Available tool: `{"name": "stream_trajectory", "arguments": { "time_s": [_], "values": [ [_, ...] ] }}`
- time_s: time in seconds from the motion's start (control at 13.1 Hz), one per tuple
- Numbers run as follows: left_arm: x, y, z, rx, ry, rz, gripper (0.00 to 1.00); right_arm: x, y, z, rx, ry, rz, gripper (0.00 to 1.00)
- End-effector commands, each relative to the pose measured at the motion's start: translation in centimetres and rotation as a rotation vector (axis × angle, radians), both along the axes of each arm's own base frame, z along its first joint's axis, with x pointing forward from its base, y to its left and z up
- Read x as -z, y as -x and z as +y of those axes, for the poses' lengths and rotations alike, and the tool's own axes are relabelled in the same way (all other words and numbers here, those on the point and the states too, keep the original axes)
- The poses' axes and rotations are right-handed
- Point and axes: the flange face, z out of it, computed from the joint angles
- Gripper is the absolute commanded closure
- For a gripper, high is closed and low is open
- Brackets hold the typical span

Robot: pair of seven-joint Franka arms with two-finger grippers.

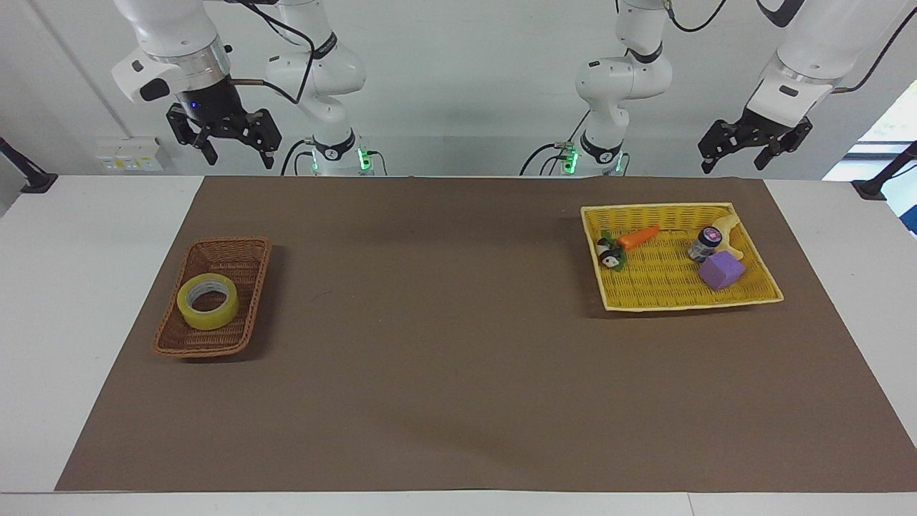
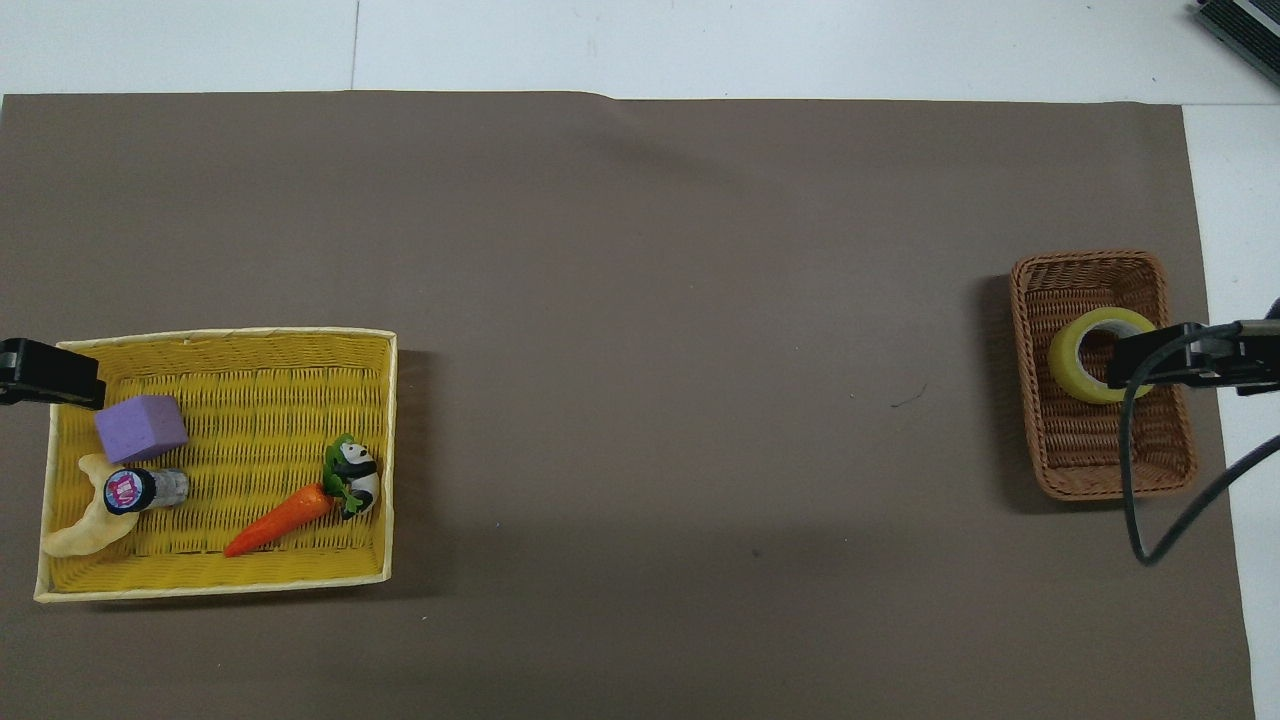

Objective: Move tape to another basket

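The tape (image 1: 208,301), a yellow roll with a pale core, lies flat inside the brown wicker basket (image 1: 236,247) at the right arm's end of the table. Seen from overhead, the tape (image 2: 1075,358) sits in the farther half of the basket (image 2: 1085,262). My right gripper (image 1: 240,152) hangs open and empty, high in the air on the robots' side of that basket; from overhead the right gripper (image 2: 1150,358) overlaps the roll's edge. My left gripper (image 1: 732,161) waits open and raised near the yellow tray.
A flat yellow woven tray (image 1: 673,209) at the left arm's end holds a carrot (image 1: 639,237), a panda figure (image 1: 609,256), a purple block (image 1: 721,271), a small bottle (image 1: 704,243) and a pale curved piece. A brown mat (image 1: 444,344) covers the table.
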Motion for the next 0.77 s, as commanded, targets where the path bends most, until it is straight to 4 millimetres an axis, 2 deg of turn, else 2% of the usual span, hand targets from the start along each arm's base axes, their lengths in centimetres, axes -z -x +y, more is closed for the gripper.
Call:
{"name": "stream_trajectory", "arguments": {
  "time_s": [0.0, 0.15, 0.69],
  "values": [
    [-0.4, -0.1, 0.2, 0.002, -0.012, 0.008, 0.0, 0.1, 0.4, -1.1, 0.021, 0.002, -0.017, 0.0],
    [-0.4, -0.1, 0.2, 0.002, -0.012, 0.008, 0.0, 0.2, 0.5, -2.7, 0.012, 0.014, -0.011, 0.0],
    [-0.4, -0.1, 0.1, 0.003, -0.012, 0.008, 0.0, 0.3, 0.8, -3.5, -0.006, -0.003, -0.005, 0.0]
  ]
}}
